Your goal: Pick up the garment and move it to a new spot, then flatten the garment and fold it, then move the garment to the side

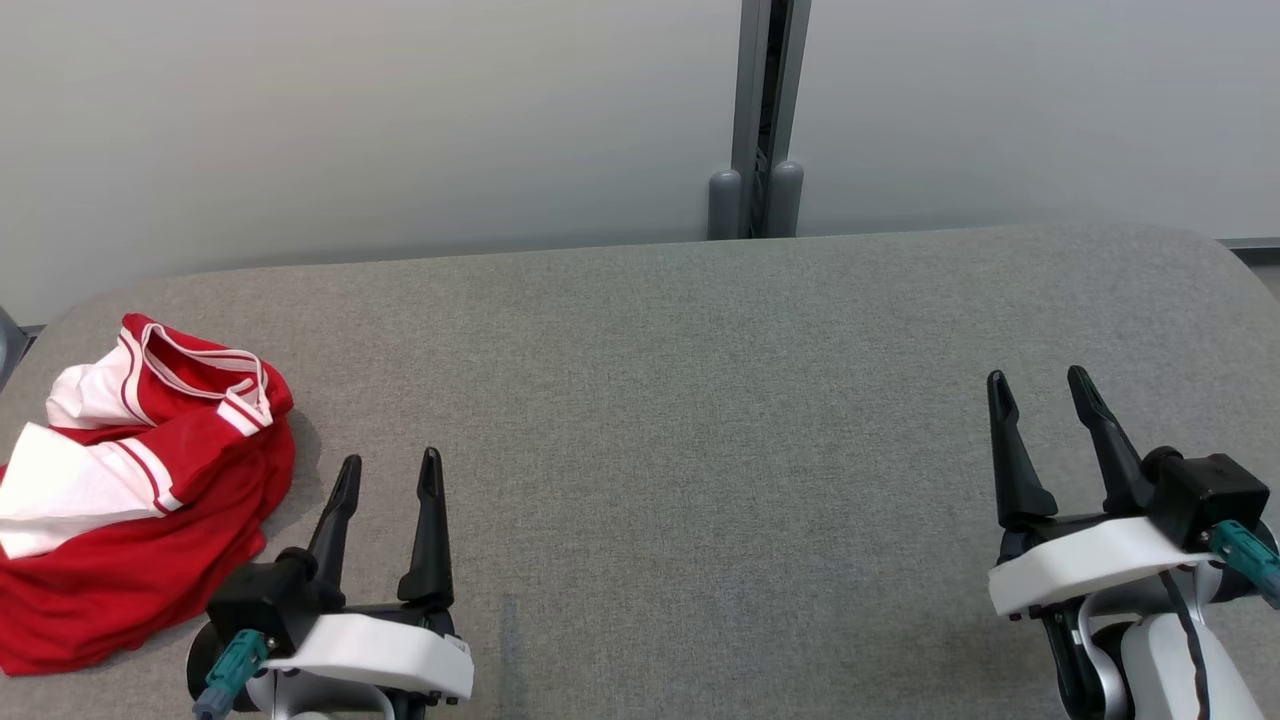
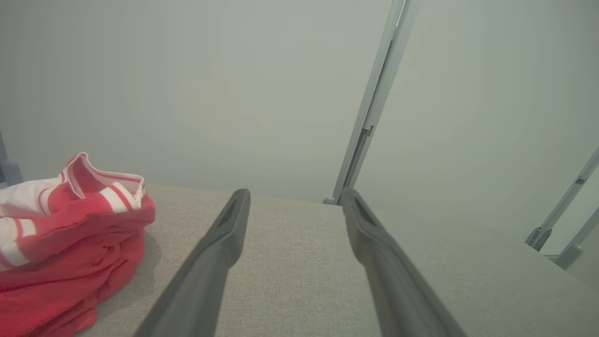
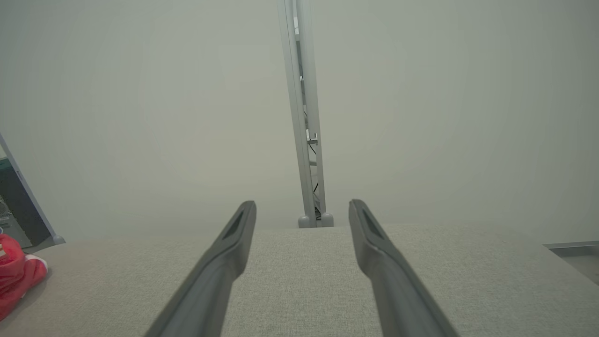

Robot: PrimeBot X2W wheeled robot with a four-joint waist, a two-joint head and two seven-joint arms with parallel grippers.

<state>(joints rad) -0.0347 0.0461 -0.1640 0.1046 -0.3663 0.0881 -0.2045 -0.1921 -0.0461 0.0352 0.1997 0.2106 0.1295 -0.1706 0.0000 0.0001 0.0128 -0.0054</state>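
The crumpled red-and-white garment (image 1: 140,490) is lying at 8 o'clock on the tabletop (image 1: 700,400); the left end effector (image 1: 390,470), wide and empty, is hovering just beside it, the right end effector (image 1: 1040,385) gaping at 4 o'clock. Advisable: pinching a raised fold

Soft, even light; hazy wrist views

we seem to be in a lab or test bay: plain pale partition panels (image 1: 400,120) joined by a grey metal post (image 1: 765,100), a grey fabric-covered table (image 1: 700,400) with rounded corners, and some dark equipment (image 3: 11,206) past a panel edge, too unclear to name.
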